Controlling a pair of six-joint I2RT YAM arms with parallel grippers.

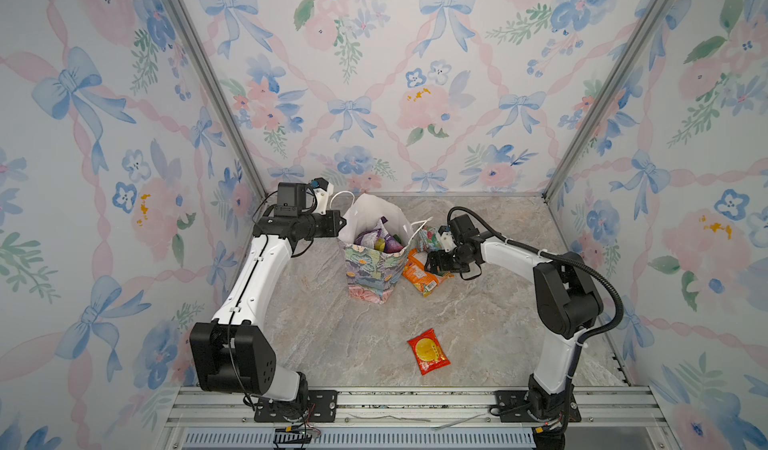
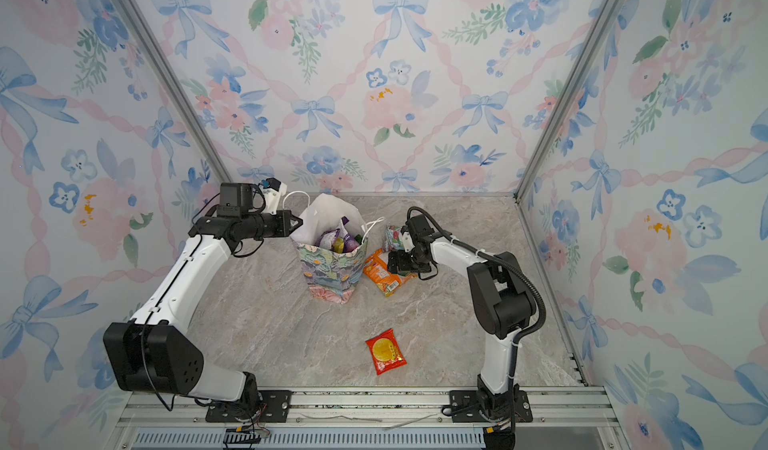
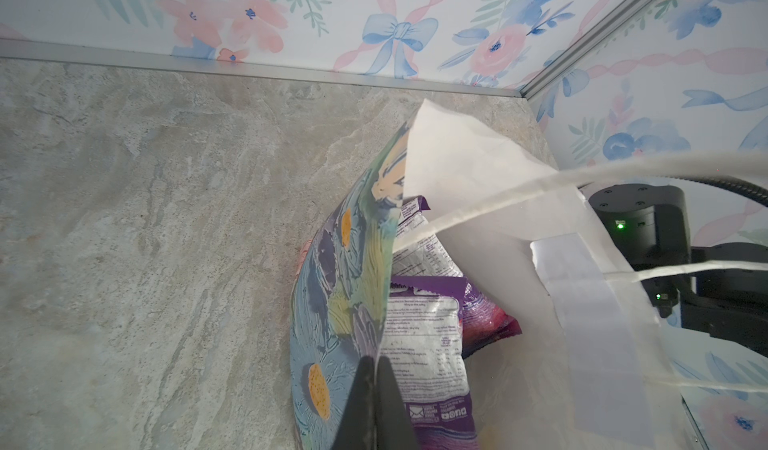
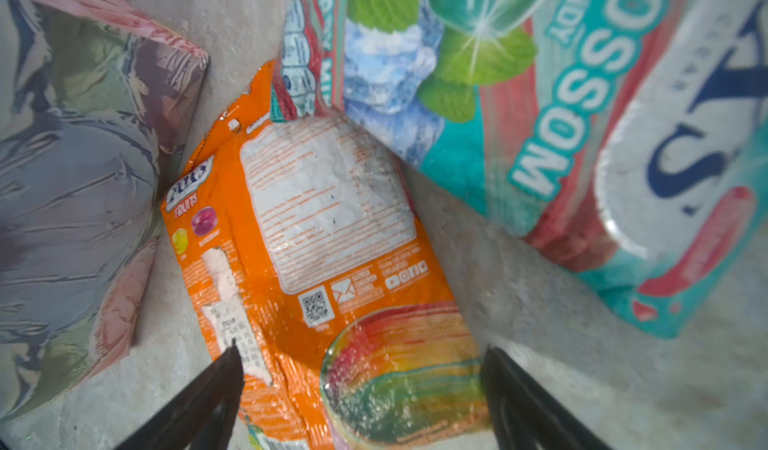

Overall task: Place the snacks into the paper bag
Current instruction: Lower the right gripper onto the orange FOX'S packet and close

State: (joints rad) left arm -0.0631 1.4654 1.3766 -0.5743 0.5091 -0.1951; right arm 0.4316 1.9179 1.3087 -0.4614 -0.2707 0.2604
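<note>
**Paper bag** (image 1: 372, 271): small, pastel painted flowers outside, white inside, white cord handles. Stands upright on the grey marbled tabletop (image 1: 332, 344), just below and left of centre in both top views. Mouth is open. Glossy purple plastic packets (image 1: 380, 240) and sth yellow-green show inside. In the left wrist view the purple packets (image 3: 432, 335), w/ white print panels, lie against the white inner wall.

**Left fingers** (image 1: 338, 222): at the bag's upper-left rim in both top views. The wrist view shows the left fingers (image 3: 361, 394) pressed together, pinching the edge of the bag's painted wall. Bag is held.

**Right fingers** (image 1: 431, 266): just right of the bag, pointing down over a flat orange glossy packet marked "FRUITS" (image 1: 422, 279). In the wrist view the right fingers (image 4: 199, 394) are spread wide, one tip each side of the orange packet (image 4: 316, 219). Nothing is gripped. Contact w/ packet: cannot tell.

**Loose packets:**
- The orange packet lies flat on the tabletop, just beside the bag's right base.
- A teal-and-red glossy packet w/ mint leaves (image 1: 430, 236) sits just above it in frame. In the wrist view its edge (image 4: 540, 115) overlaps the orange packet's far end.
- A small red glossy packet w/ yellow disc (image 1: 428, 350) lies alone, lower centre-right, well apart from the bag and both arms.
</note>
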